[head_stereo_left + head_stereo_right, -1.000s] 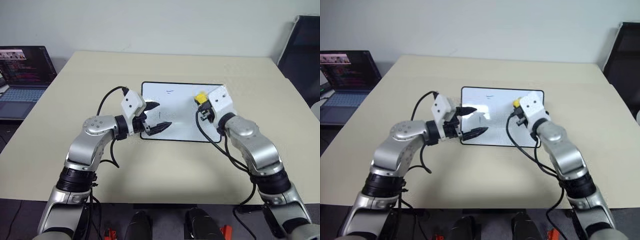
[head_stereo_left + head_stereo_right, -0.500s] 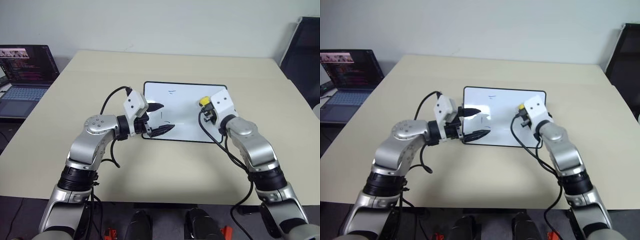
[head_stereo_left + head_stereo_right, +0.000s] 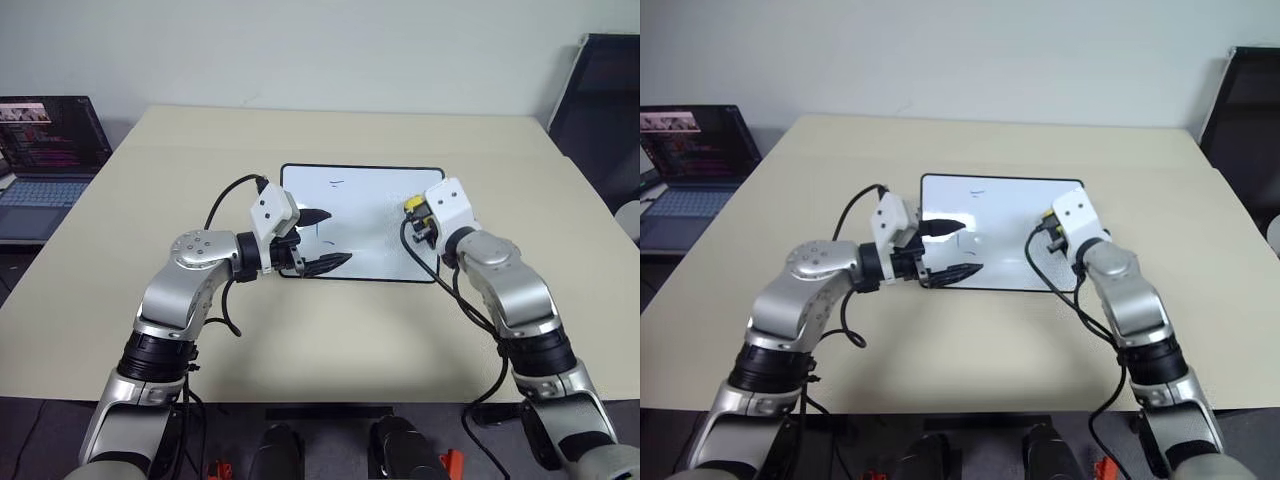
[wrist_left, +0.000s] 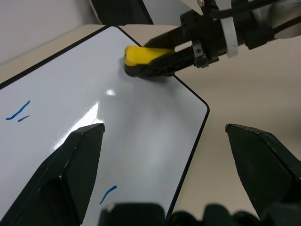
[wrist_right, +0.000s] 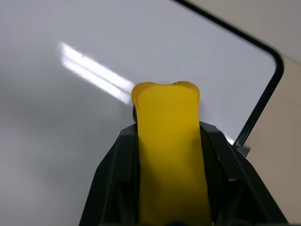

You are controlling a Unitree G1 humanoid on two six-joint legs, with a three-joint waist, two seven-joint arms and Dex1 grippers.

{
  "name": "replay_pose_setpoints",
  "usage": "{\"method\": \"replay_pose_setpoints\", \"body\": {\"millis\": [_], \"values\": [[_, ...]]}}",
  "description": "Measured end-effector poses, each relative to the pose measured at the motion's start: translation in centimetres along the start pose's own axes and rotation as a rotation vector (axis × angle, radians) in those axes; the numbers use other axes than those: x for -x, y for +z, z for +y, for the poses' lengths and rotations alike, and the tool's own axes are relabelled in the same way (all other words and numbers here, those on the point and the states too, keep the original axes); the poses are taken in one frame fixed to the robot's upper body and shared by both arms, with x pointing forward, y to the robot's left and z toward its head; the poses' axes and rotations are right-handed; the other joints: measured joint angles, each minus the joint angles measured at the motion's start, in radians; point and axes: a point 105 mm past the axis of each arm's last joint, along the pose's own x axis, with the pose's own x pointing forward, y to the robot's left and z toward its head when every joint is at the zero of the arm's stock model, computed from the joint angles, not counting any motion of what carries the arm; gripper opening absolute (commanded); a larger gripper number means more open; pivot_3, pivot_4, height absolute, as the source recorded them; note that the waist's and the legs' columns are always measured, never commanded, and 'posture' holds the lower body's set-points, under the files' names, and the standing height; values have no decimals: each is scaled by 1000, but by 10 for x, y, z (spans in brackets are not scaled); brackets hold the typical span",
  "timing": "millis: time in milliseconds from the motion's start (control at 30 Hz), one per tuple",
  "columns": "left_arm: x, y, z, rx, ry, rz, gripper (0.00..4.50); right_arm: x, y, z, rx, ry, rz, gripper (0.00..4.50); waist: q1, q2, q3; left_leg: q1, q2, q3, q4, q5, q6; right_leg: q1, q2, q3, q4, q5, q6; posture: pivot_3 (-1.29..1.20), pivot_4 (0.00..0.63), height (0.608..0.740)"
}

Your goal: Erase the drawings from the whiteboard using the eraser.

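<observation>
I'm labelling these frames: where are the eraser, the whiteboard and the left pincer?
eraser point(image 5: 168, 155): right wrist view, its yellow top face.
whiteboard point(image 3: 365, 215): left eye view, bare white middle.
left pincer point(image 3: 322, 240): left eye view, between its fingertips.

Laptop point(image 3: 45, 150) cut by frame edge; eraser point(image 5: 171, 155) base hidden between right claw point(image 5: 170, 141) fingers.
</observation>
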Motion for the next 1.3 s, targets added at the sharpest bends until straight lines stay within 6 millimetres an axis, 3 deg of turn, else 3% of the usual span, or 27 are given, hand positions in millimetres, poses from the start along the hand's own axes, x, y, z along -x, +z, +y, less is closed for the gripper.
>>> {"method": "replay_pose_setpoints", "body": {"millis": [167, 333, 467, 667, 767, 1000, 1133, 1300], "values": [[2, -5, 0, 19, 18, 10, 4500, 3, -3, 1, 21, 31, 9, 1321, 1, 0, 0, 0, 0, 0, -3, 0, 0, 0, 0, -1, 0, 0, 2, 0, 150, 740], [10, -13, 5, 37, 60, 33, 4500, 23, -30, 22, 42, 137, 75, 1321, 1, 0, 0, 1, 0, 0, -3, 0, 0, 0, 0, 0, 0, -2, -2, 0, 150, 740], [14, -15, 8, 42, 90, 34, 4500, 28, -37, 28, 32, 157, 93, 1321, 1, 0, 0, 1, 0, 0, 0, 0, 0, 0, 0, 0, 1, -1, -4, 0, 150, 740], [33, -19, 29, 64, 273, 25, 4500, 28, -16, 20, -13, 103, -44, 1320, 1, 0, 0, 0, 0, 0, -2, 0, 0, -1, 0, 0, 0, -2, -2, 0, 150, 740], [55, -30, 41, 121, 409, 24, 4500, 42, -5, 30, -42, 170, -132, 1320, 2, 0, 0, 0, 0, 0, -5, -1, -1, -1, 0, 0, 0, -2, 3, 0, 150, 740], [86, -62, 10, 222, 408, 108, 4500, 78, -17, 61, -162, 362, -161, 1320, 7, 0, 0, -2, 1, -1, -5, -4, -5, -3, -1, -1, 0, -7, 1, 0, 150, 740], [97, -64, 5, 216, 431, 127, 4500, 86, -22, 65, -173, 391, -153, 1320, 7, 0, 0, 1, 0, 0, -4, -3, -5, -1, -1, -1, 0, -8, -6, 0, 150, 740], [96, -59, 1, 214, 450, 107, 4500, 87, -20, 66, -173, 395, -179, 1320, 6, 0, 0, 2, 0, 1, -2, -3, -5, 0, -2, 0, 0, -8, -6, 0, 150, 740]]}}
